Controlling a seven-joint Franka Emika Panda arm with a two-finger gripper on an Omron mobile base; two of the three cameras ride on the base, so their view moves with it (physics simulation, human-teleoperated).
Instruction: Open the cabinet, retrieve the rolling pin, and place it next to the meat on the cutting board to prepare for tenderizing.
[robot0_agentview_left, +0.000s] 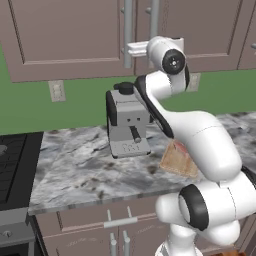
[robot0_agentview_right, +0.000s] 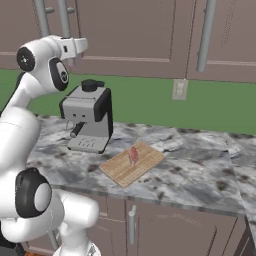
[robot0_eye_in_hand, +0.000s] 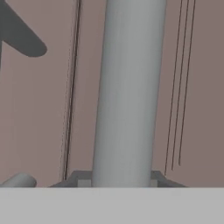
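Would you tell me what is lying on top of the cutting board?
On the cutting board lies the meat, near its far end. From the left base view the arm covers part of the board.

Matt mauve-brown cabinet (robot0_agentview_right: 125, 35) doors with smooth brushed-silver metal bar handle (robot0_eye_in_hand: 129, 92), grainy light wooden cutting board (robot0_agentview_right: 120, 172), pinkish streaked meat (robot0_agentview_right: 133, 155), glossy veined grey marble counter (robot0_agentview_right: 195, 170), grey-and-black plastic coffee machine (robot0_agentview_right: 90, 117), flat green wall (robot0_agentview_right: 145, 102)

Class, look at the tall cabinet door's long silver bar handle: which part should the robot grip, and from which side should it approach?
Grip the handle on its straight middle stretch, coming head-on from the front of the cabinet with one finger on each side. The bar is a vertical round rod standing off the door, so fingers can wrap it there. The tool is already shut on it, low on the bar.
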